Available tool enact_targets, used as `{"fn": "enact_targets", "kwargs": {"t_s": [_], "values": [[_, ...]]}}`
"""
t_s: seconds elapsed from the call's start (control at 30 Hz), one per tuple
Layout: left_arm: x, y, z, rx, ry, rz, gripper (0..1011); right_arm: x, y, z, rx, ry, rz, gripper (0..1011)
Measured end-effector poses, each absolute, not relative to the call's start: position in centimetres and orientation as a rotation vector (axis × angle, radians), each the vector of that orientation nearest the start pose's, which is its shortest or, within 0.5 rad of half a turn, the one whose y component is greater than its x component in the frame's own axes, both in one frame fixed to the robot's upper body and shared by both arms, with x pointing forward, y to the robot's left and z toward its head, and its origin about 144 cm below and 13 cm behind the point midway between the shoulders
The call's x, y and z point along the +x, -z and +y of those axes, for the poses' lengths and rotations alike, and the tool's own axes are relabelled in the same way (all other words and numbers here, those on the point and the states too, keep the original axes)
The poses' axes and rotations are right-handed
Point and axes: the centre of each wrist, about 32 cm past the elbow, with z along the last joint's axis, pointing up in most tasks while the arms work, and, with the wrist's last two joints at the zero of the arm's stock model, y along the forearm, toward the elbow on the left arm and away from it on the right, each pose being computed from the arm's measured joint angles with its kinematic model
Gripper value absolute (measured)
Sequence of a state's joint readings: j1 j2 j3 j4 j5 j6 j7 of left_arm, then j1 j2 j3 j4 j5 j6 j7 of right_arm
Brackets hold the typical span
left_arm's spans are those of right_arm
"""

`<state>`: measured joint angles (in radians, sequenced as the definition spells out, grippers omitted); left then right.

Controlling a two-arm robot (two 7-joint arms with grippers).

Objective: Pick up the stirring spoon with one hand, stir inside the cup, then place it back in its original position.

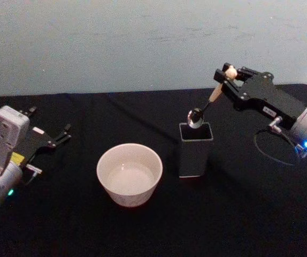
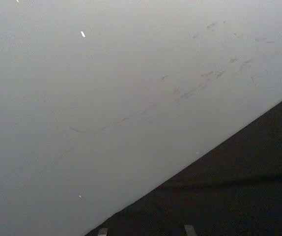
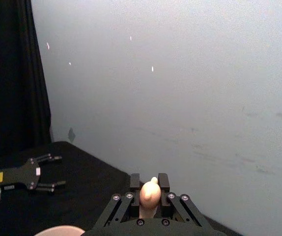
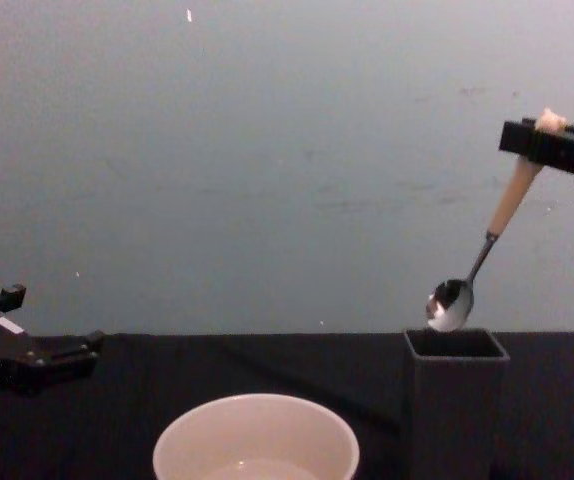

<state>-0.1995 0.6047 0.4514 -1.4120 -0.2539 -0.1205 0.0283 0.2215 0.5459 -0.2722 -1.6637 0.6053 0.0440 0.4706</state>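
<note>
Cup (image 1: 129,195) sits closest in, front centre on the black table cloth (image 1: 143,107). It is wide, cream, upright, mouth open. The inside is pale; can't tell if it holds liquid. In the chest view its rim (image 4: 257,399) sits at the bottom edge.

Dark square holder (image 1: 195,155) stands upright just right of the cup and slightly farther back, near but not touching. It is narrower than the cup.

Right gripper (image 1: 227,75) is up in the air, behind and to the right of the holder, with its silver wrist trailing off right. Its fingers are pinched on the stirring spoon (image 1: 211,97) at the top of the beige handle, and the carved knob pokes out past them. The right wrist view shows the knob (image 3: 150,196) clamped between both finger pads.

The spoon hangs tilted: handle up and right, shiny bowl down and left. In the chest view the bowl's low edge is about level with the holder's (image 4: 455,410) rim, at the open mouth. Can't tell if it touches the rim.

Between the spoon bowl and the cup are the holder's left wall and a strip of bare cloth.

Left gripper (image 1: 49,122) hovers above the far left of the table, well apart from the cup, fingers spread, holding nothing.

A thin cable loop (image 1: 255,143) hangs in the air from the right wrist. Plain grey wall (image 1: 143,43) behind.
</note>
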Motion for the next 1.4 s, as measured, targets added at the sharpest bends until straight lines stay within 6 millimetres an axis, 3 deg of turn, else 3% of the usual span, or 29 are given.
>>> {"fn": "enact_targets", "kwargs": {"t_s": [0.57, 1.4], "values": [[48.9, -114.0, 31.0, 0.305, -1.248, -0.285, 1001, 50.9, -124.4, -28.2, 0.131, 0.726, -0.077, 211], [48.9, -114.0, 31.0, 0.304, -1.248, -0.285, 1001, 53.3, -120.2, -23.3, 0.07, 0.449, -0.037, 211]]}}
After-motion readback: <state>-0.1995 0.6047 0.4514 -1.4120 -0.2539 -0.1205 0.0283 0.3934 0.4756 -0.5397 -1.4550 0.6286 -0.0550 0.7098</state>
